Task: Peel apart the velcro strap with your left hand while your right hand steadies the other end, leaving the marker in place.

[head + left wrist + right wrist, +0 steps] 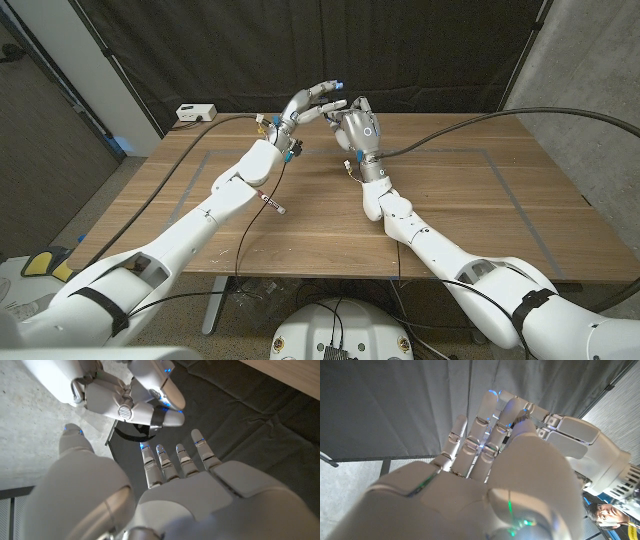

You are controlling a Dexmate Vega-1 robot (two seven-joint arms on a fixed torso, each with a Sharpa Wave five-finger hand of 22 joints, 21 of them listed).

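Note:
Both hands are raised above the table's far middle, close together. My right hand [358, 128] stands upright, and in the left wrist view its fingers [150, 407] pinch a black velcro strap [131, 435] that curves out from them in a loop. My left hand [312, 102] reaches toward it with fingers straight and thumb apart. Its fingertips [146, 450] are just short of the strap loop with nothing between them. A small white marker [272, 203] with dark ends lies on the table beside my left forearm.
A white box [196, 113] sits at the table's [470, 200] back left edge, and black cables run over the table to both wrists. Dark curtains hang behind. A person [606, 512] is at the edge of the right wrist view.

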